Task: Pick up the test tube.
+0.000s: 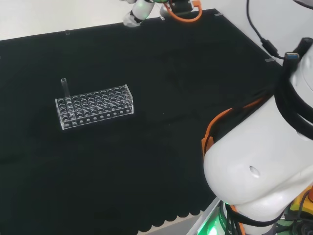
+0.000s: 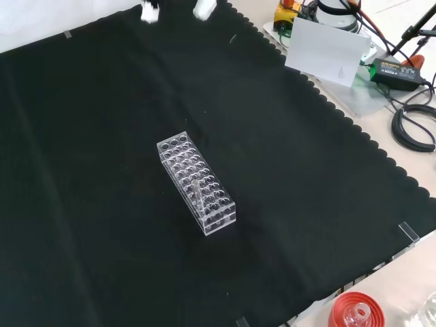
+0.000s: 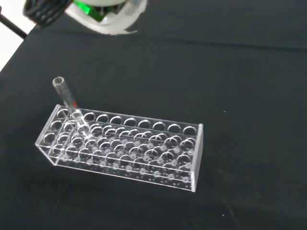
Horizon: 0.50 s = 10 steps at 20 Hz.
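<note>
While the clear rack [image 1: 94, 106] lay alone on the black cloth [image 1: 161, 88], a single test tube [image 1: 65, 90] stood in it, untouched. In the head view the rack sat toward nine o'clock of the cloth's middle, its long side running roughly from eight o'clock to two o'clock, and the tube rose from a hole at the rack's nine o'clock end, in the far row, its open mouth well above the rack's top plate. In the front view the rack [image 2: 197, 182] lay near the centre of the cloth [image 2: 102, 136], its length running from eleven o'clock to five o'clock, and the tube [image 2: 195, 192] was faint among the holes toward the five o'clock end. In the wrist view the tube [image 3: 70, 105] leaned a little in a hole by the corner of the rack [image 3: 124, 143], with a small red mark on its side just above the top plate; the other holes looked empty.

The hand [image 1: 138, 11] showed as blurred white parts at twelve o'clock of the head view, beyond the cloth's far edge and well apart from the rack. In the front view white parts of it [image 2: 204, 8] sat at the twelve o'clock edge. Whether its fingers were spread or curled could not be told. It held nothing that could be seen.

A red ribbed stand [image 2: 354, 311] stood off the cloth at five o'clock of the front view.
</note>
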Available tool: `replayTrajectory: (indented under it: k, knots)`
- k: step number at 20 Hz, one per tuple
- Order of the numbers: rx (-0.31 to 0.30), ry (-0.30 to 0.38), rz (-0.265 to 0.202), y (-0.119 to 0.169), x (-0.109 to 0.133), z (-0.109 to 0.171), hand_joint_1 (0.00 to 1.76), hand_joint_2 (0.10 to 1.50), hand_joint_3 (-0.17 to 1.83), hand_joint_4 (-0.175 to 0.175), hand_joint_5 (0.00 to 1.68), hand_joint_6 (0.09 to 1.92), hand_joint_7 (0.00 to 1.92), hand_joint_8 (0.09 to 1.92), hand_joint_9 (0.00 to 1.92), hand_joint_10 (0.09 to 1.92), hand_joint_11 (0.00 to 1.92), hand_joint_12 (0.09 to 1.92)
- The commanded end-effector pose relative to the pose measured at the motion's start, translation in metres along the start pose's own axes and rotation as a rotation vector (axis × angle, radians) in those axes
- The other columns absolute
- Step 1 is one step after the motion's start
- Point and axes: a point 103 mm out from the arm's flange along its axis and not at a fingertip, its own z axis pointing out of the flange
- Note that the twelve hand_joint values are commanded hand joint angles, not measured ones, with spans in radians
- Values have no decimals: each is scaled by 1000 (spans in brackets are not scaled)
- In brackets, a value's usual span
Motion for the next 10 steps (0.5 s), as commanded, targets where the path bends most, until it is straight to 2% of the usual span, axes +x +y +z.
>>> replayTrajectory:
  k: [1, 10]
  knots:
    - [55, -3, -83, 46, 35, 23, 923, 641, 621, -84, 313, 335, 355, 884, 376, 973, 57, 1593]
    - [121, 8, -158, 92, 74, 57, 935, 642, 627, -84, 316, 340, 359, 883, 390, 975, 63, 1593]
